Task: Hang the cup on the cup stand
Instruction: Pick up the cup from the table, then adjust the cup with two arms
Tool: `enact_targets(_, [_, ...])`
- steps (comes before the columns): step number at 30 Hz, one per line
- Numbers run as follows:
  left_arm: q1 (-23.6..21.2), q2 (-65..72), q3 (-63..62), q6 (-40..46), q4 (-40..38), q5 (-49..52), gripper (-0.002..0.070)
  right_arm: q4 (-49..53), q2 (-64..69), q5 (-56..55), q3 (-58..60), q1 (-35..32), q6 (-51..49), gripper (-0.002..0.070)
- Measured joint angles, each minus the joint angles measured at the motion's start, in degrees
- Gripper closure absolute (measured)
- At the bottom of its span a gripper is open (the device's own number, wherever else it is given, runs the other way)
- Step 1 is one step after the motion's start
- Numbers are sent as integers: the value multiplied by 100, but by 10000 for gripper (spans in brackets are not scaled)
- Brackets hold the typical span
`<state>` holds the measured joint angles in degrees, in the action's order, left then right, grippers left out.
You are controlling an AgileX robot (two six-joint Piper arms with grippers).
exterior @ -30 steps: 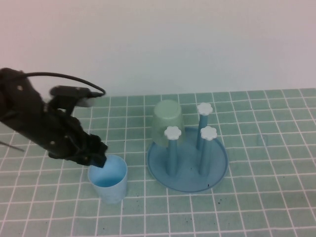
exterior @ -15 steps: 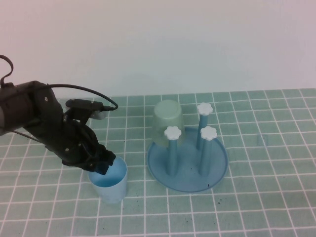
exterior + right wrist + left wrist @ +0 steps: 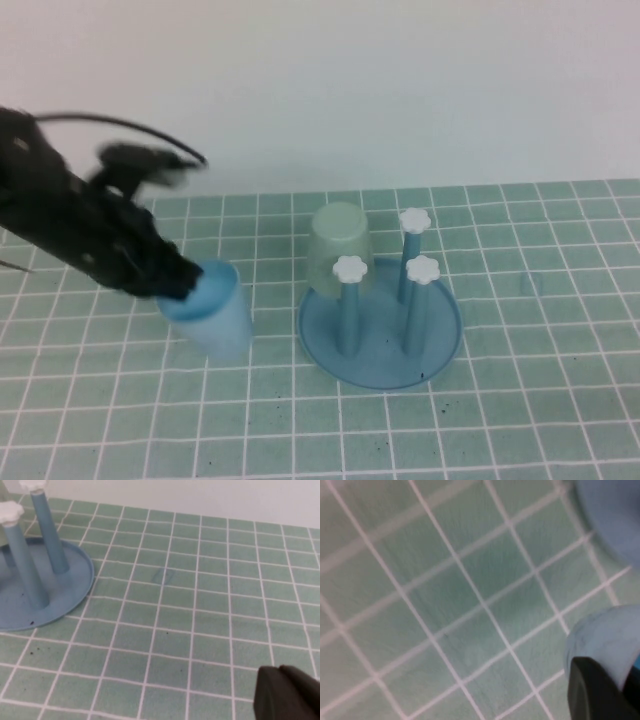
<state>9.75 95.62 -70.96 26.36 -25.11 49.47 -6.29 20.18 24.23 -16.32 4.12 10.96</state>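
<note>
High view: the left tool (image 3: 180, 283) sits at the left of the tabletop (image 3: 520, 400), its dark fingers pinching the rim of the cup (image 3: 212, 310). The cup is light blue, smooth-sided and tapered. It is tilted, with its open mouth turned up and toward the left arm and its base toward the cup stand (image 3: 380, 325). Whether the base touches the tabletop cannot be told. The cup lies just beside the stand's round dish, to its left, and apart from it.

The cup stand is a round blue dish carrying upright blue pegs, three of them topped by visible white flower-shaped knobs (image 3: 349, 268). A pale green cup (image 3: 338, 250) hangs upside down on the rear-left peg of the stand. The tabletop is covered in green squares divided by white lines.

Left wrist view: a dark finger (image 3: 597, 692) of the left tool presses against the pale blue wall of the cup (image 3: 605, 640), above the green grid; the blue edge of the stand (image 3: 615, 520) shows in one corner.

Right wrist view: the right tool (image 3: 287, 692) shows only as a dark corner low over the tabletop, well apart from the stand (image 3: 45, 595); it is pressed together.

No brand, label or writing can be read on any object.
</note>
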Motion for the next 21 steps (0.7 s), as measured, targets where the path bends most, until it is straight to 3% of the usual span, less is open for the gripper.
enact_targets(3, [-339, -576, -138, 194, -546, 217, 663, -95, 0, 174, -56, 0, 79, 678])
enact_targets(8, [-412, -1179, -137, 1486, -2631, 1405, 663, -1333, 8, 592, -867, 71, 905, 678])
enact_targets(10, [-139, -1254, -137, 1632, -3124, 1622, 663, -2132, 8, 789, -1285, 98, 1883, 678])
enact_targets(13, [465, -1296, -137, 1509, -3243, 1239, 663, -3226, 137, 1295, -1935, 252, 3525, 677])
enact_targets(16, [1180, -1285, -137, 1359, -3254, 641, 663, -3484, 460, 1990, -2579, 478, 4307, 645])
enact_targets(18, [1630, -1273, -137, 1360, -3278, 283, 663, -3427, 757, 2505, -2880, 631, 4459, 579])
enact_targets(21, [2285, -1247, -137, 1360, -3530, -110, 663, -3156, 1130, 3003, -3200, 958, 4510, 379])
